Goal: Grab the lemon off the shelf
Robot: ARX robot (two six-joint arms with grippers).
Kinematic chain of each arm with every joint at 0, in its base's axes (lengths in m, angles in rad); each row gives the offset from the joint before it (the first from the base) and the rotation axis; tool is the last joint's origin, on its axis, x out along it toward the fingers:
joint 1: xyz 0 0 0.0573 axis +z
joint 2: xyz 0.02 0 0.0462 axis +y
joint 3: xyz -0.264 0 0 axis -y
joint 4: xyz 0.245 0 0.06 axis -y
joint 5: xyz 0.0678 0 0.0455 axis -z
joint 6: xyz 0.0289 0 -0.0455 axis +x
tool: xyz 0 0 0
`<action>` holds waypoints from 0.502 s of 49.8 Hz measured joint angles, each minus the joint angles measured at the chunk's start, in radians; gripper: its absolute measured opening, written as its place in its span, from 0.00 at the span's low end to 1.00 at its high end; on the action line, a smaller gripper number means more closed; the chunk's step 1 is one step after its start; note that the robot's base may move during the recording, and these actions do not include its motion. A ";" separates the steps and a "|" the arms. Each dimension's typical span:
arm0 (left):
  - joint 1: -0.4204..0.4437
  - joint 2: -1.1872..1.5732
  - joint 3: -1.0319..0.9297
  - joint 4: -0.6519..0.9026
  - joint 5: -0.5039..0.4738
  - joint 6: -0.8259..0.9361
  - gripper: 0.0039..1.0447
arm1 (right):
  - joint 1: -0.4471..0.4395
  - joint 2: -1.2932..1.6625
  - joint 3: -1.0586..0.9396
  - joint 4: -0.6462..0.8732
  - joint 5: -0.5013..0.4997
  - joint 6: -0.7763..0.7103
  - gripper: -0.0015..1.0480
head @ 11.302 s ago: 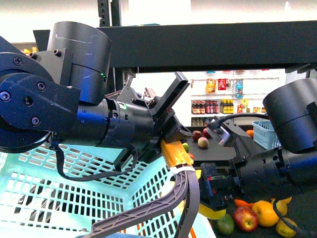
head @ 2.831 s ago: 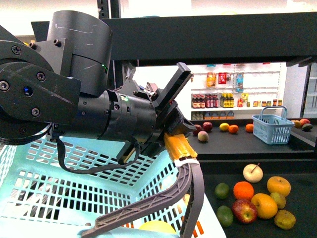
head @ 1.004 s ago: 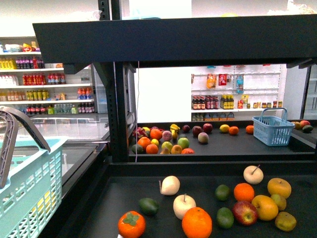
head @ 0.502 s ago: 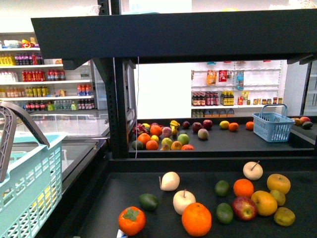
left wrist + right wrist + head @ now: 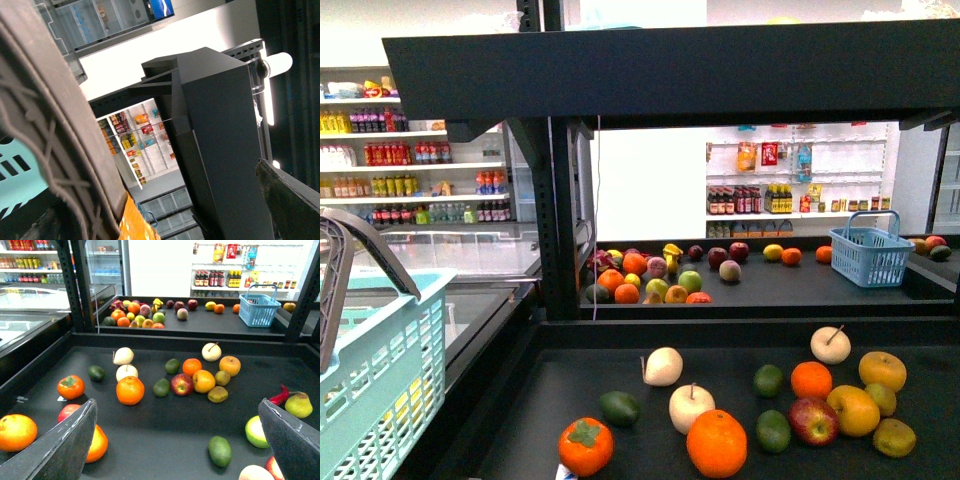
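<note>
While the robot's arms stay out of the front view, the black shelf fills it, its near tray scattered with fruit: a persimmon, a large orange, a pale apple, two limes, a red apple and deeper yellow-orange fruits bunched at the right. Beyond an upright post, the farther tray carries a heap of mixed fruit and a small blue basket.

At the left edge stands a turquoise basket with its grey handle raised. A pale yellow patch shows through its slats; I cannot tell whether that is the lemon, and nothing on the near tray can be firmly picked out as it.

The right gripper hangs above the near tray with its two dark fingers spread wide and nothing between them.

In the left wrist view the basket's handle looms close along one side, next to an orange pad, with one dark finger well apart from it. I cannot tell whether the left gripper is clamped on the handle or loose
</note>
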 joint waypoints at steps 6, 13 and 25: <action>-0.018 -0.101 -0.055 -0.118 -0.016 0.035 0.93 | 0.000 0.000 0.000 0.000 0.000 0.000 0.93; -0.042 -0.274 -0.109 -0.378 -0.056 0.142 0.93 | 0.000 0.000 0.000 0.000 0.000 0.000 0.93; -0.021 -0.467 -0.172 -0.674 -0.133 0.379 0.93 | 0.000 0.000 0.000 0.000 0.000 0.000 0.93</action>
